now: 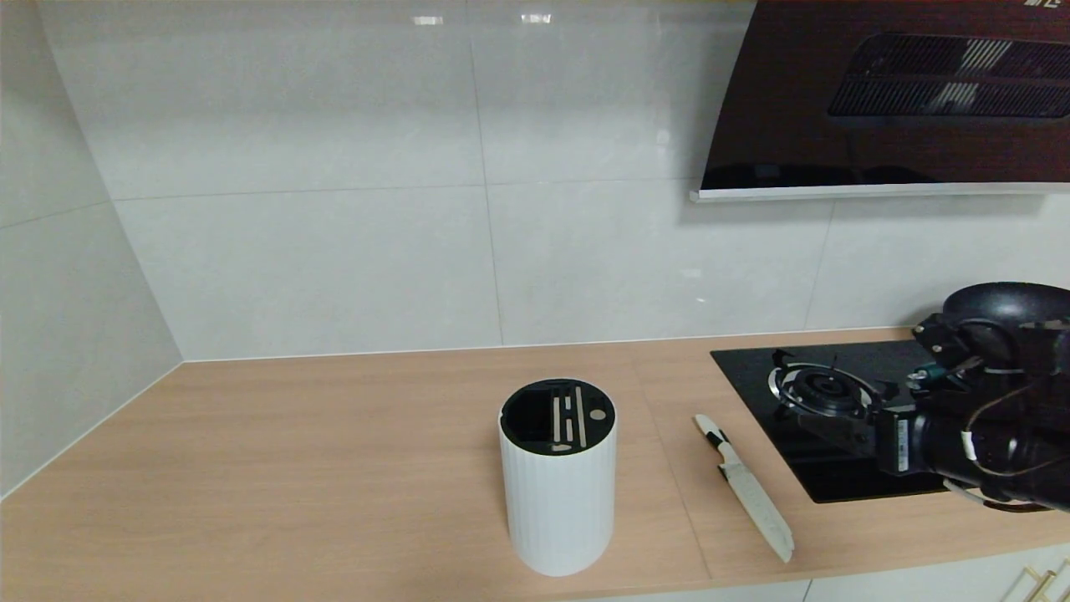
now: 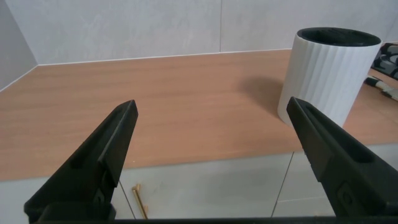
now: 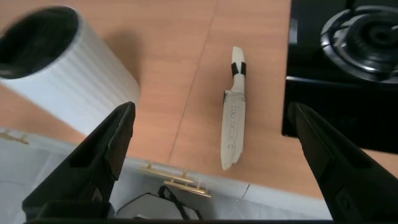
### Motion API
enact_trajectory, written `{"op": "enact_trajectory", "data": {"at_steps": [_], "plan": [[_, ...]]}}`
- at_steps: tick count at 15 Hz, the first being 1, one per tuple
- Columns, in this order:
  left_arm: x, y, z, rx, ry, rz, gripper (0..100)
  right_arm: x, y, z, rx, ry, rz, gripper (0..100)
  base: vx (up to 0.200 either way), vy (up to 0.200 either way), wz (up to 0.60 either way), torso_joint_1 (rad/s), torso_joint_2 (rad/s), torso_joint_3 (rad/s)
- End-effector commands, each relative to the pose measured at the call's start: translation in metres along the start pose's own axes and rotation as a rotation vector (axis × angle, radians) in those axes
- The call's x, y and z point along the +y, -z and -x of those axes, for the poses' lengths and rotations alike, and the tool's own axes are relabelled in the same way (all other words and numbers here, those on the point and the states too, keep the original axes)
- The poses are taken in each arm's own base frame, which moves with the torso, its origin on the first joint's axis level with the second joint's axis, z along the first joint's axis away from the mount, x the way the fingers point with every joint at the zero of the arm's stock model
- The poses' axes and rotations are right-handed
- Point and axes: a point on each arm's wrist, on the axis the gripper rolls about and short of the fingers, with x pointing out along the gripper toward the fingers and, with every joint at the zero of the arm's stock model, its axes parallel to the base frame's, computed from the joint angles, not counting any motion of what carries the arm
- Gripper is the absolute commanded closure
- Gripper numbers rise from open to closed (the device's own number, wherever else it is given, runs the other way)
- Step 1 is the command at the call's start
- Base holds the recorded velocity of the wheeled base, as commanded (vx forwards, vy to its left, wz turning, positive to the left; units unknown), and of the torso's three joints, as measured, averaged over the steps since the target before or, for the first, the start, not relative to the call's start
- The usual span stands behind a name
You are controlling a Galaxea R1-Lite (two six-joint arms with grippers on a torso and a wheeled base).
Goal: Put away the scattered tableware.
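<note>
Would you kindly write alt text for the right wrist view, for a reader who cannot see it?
A white knife lies flat on the wooden counter, framed by the open right gripper above it. A white ribbed holder stands on one side of the knife, and a black hob with a burner lies on the other.

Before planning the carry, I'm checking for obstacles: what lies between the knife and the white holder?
Nothing: bare wooden countertop separates knife and white holder, seen in head view.
</note>
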Motion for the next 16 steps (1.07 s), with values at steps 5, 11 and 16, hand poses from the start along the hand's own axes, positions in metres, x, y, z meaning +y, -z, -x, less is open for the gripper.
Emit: {"op": "enact_trajectory", "data": {"at_steps": [5,11,16], "plan": [[0.000,0.000,0.000,0.001,0.001,0.000,0,-0.008,0.052,-0.110,0.124,0.092,0.018,0,0.000,0.000,0.00,0.000,0.00,0.000],[0.000,0.000,0.000,0.001,-0.001,0.000,0,-0.015,0.086,-0.149,0.187,0.100,0.015,0,0.000,0.000,0.00,0.000,0.00,0.000],[0.000,0.000,0.000,0.001,-0.001,0.000,0,-0.018,0.100,-0.163,0.214,0.102,0.013,0,0.000,0.000,0.00,0.000,0.00,0.000]]}}
